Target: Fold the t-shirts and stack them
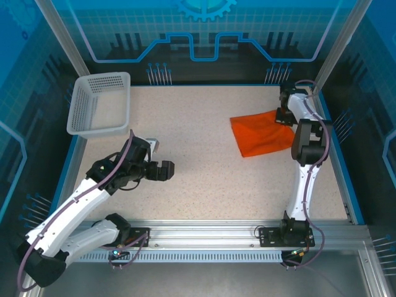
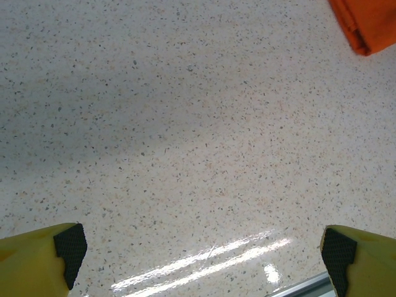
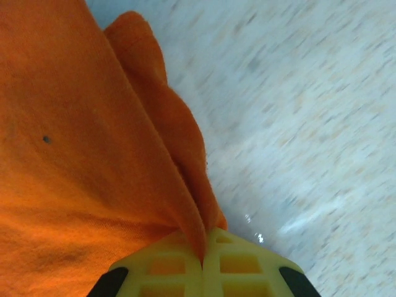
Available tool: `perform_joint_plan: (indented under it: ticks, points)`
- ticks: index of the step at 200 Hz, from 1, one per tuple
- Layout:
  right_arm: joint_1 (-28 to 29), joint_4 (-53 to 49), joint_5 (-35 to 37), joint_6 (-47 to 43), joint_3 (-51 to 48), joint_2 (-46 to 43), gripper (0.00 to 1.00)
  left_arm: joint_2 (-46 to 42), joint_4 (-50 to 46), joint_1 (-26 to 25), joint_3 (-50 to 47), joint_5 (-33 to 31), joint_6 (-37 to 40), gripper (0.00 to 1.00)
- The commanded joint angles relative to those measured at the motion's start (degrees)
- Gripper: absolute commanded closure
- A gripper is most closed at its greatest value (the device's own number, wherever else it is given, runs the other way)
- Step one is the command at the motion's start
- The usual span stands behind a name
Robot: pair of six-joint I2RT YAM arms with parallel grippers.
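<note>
From the overhead camera I see the orange t-shirt lying folded on the far right part of the speckled worktop, close to the right edge. My right gripper sits at the shirt's far right corner. On the right wrist camera that gripper has its yellow jaws pressed together on a ridge of the orange fabric, which bunches up between them. The rest of the cloth spreads to the left and the bare worktop lies to the right.

My left gripper hangs over the left middle of the worktop, well apart from the shirt. On its wrist camera the gripper stands wide apart with nothing between its dark pads. Below it is only speckled surface, with a corner of the shirt at the upper right.

A white perforated basket stands at the far left corner.
</note>
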Motion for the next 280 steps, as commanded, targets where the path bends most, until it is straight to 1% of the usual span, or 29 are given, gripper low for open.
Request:
perform_joint_plan:
  ticks: [1, 14, 44, 75, 103, 136, 152, 157, 181, 203, 219, 233, 240, 244, 252, 259, 280]
  points:
    - [-2.53, -2.95, 2.90, -0.82, 6.20, 3.09, 1.00, 0.43, 1.34, 1.19, -1.00, 1.41, 1.07, 0.01]
    - [-3.77, -3.29, 3.69, -0.36, 9.35, 4.33, 1.00, 1.00, 1.61, 1.73, -1.10, 1.73, 1.00, 0.01]
    - [-6.91, -4.56, 2.25, 2.19, 16.28, 7.70, 1.00, 2.61, 1.87, 2.87, -0.91, 2.78, 1.05, 0.01]
    - [-8.30, -6.78, 3.61, 3.91, 22.88, 11.99, 1.00, 4.02, 2.02, 3.21, -0.99, 3.45, 1.15, 0.01]
    - [-8.92, -6.99, 4.98, 5.97, 25.54, 13.66, 0.98, 4.41, 2.15, 3.41, -1.01, 3.53, 1.31, 0.01]
    - [-9.05, -9.32, 5.40, 6.66, 30.03, 16.53, 0.90, 4.73, 2.24, 3.74, -0.98, 3.94, 1.36, 0.01]
    - [-9.23, -9.47, 5.79, 7.52, 30.00, 16.41, 0.86, 4.66, 2.24, 3.75, -1.02, 4.14, 1.50, 0.01]
    - [-9.20, -9.37, 5.84, 7.80, 29.92, 16.33, 0.83, 4.70, 2.24, 3.80, -1.01, 4.14, 1.51, 0.01]
    - [-9.47, -10.46, 6.46, 10.12, 29.49, 15.31, 0.63, 4.53, 2.24, 3.79, -1.01, 4.34, 1.59, 0.01]
    - [-9.92, -8.76, 5.79, 13.42, 24.51, 11.36, 0.43, 4.23, 2.22, 3.78, -1.10, 4.66, 1.59, 0.01]
    - [-9.99, -6.80, 6.01, 15.42, 19.36, 7.02, 0.32, 4.05, 2.24, 3.83, -1.10, 4.76, 1.74, 0.01]
    - [-10.02, -3.34, 5.57, 16.95, 12.32, 1.87, 0.27, 3.82, 2.20, 3.81, -1.09, 4.71, 1.76, 0.01]
    - [-9.97, -0.08, 4.51, 17.24, 7.64, -2.60, 0.26, 3.72, 2.24, 3.83, -1.09, 4.63, 1.75, 0.01]
    - [-9.99, 1.83, 3.80, 17.49, 5.01, -4.60, 0.22, 3.70, 2.18, 3.83, -1.10, 4.65, 1.75, 0.01]
    - [-10.03, 5.47, 1.99, 17.84, -0.14, -8.65, 0.20, 3.56, 2.14, 3.79, -1.00, 4.51, 1.72, 0.01]
    - [-9.97, 8.22, 0.79, 18.24, -4.21, -11.91, 0.16, 3.41, 2.09, 3.83, -1.00, 4.38, 1.75, 0.01]
    - [-9.16, 15.68, -1.96, 19.03, -15.19, -21.27, 0.13, 2.62, 1.89, 3.97, -0.89, 3.21, 1.61, 0.01]
